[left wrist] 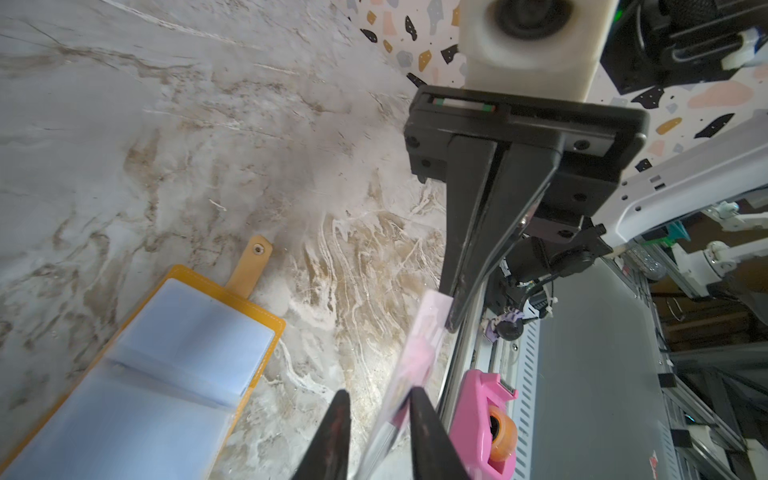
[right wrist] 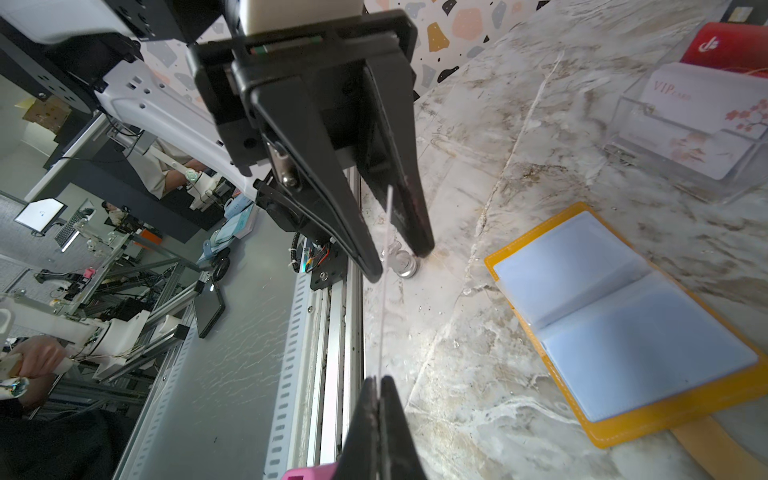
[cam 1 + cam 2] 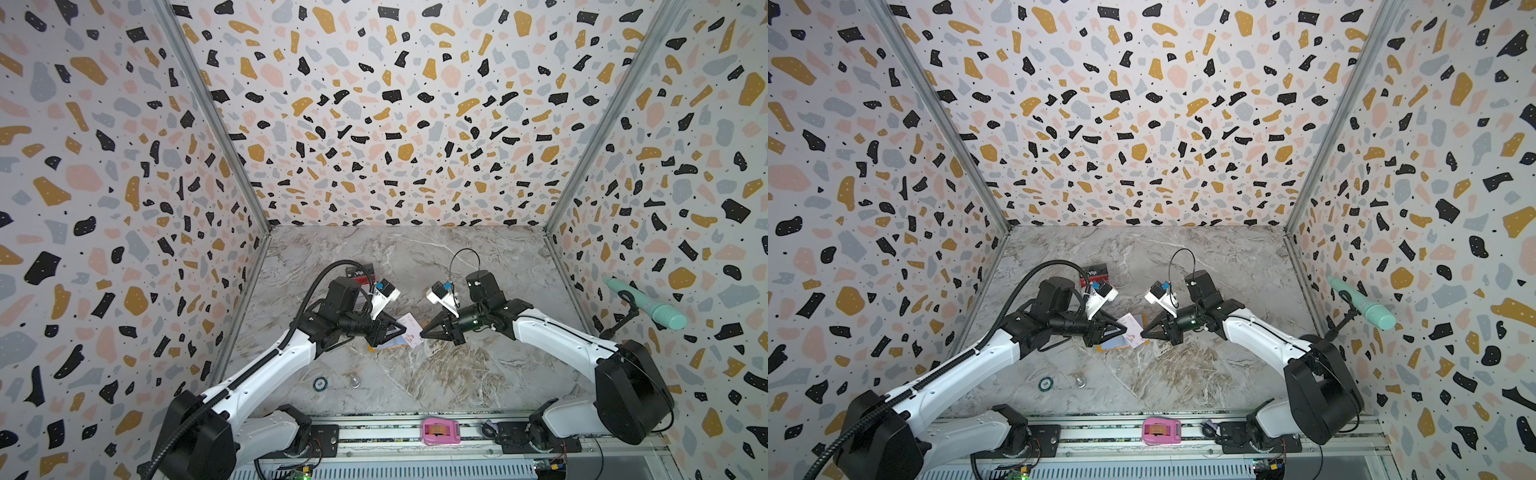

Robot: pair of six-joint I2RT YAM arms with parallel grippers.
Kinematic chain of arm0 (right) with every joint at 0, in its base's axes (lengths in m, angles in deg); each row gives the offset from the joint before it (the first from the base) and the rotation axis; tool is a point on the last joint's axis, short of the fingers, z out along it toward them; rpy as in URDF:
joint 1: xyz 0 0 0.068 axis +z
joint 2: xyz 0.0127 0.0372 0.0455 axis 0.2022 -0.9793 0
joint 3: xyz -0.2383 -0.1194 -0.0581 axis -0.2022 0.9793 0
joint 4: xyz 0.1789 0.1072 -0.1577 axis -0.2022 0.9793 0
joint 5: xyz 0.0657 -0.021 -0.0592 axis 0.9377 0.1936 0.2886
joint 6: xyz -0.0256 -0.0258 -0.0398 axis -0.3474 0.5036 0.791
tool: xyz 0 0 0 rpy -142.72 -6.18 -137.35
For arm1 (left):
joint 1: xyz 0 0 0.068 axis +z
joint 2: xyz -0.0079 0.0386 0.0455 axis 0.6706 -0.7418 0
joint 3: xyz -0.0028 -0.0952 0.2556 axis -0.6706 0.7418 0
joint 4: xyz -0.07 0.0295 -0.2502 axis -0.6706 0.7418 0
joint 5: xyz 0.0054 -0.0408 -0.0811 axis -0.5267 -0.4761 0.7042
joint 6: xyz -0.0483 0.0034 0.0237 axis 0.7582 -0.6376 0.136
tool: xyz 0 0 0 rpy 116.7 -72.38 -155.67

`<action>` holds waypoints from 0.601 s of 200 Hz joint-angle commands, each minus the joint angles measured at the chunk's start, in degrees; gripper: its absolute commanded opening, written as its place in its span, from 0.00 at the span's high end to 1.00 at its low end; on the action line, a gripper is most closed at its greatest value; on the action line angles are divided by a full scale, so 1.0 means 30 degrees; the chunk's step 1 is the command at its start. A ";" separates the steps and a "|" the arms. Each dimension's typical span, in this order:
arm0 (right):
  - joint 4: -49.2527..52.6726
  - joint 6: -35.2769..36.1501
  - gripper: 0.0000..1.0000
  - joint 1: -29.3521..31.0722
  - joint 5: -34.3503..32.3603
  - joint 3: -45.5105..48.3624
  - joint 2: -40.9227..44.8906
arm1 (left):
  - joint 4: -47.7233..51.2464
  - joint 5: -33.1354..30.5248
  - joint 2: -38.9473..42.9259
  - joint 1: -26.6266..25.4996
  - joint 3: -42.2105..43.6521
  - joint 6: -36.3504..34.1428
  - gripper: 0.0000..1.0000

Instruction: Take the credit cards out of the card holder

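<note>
In a top view the card holder (image 3: 372, 348) lies mostly hidden under the left gripper (image 3: 402, 330) and the white card (image 3: 409, 332); only orange slivers show. The red card (image 3: 360, 274) is half hidden behind the left arm's cable. A dark round thing (image 3: 319, 383) and a silvery one (image 3: 354, 381) on the bench (image 3: 478, 374) are too small to identify. In the left wrist view the white card is blurred, its print unreadable; the card holder and the gripper's fingers run off the picture's edge. In the right wrist view that card shows only edge-on, as a thin line. The right gripper (image 2: 377, 379), the holder's tab, the acrylic stand (image 2: 623, 124) and the red card are cut off by the frame.
</note>
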 commanded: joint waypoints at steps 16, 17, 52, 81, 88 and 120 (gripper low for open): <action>-0.0465 0.0505 1.00 0.0171 0.1017 -0.0184 -0.0187 | 0.0555 0.1551 -0.0189 0.0090 -0.0740 -0.0466 0.78; -0.0444 0.0503 1.00 0.0160 0.1017 -0.0177 -0.0188 | 0.0563 0.1563 -0.0174 0.0090 -0.0741 -0.0473 0.78; -0.0414 0.0705 1.00 0.0163 0.1127 -0.0141 -0.0277 | 0.0283 0.2085 0.0188 0.0090 -0.0774 -0.0349 0.78; -0.0423 0.0768 1.00 0.0170 0.1163 -0.0052 -0.0278 | 0.0017 0.2617 0.0482 0.0090 -0.0801 -0.0119 0.80; -0.0395 0.0765 1.00 0.0174 0.1186 -0.0035 -0.0277 | 0.0037 0.2727 0.0514 0.0090 -0.0830 -0.0051 0.82; -0.0452 0.0772 1.00 0.0206 0.1224 0.0043 -0.0074 | 0.0088 0.3020 0.0687 0.0090 -0.0831 0.0080 0.90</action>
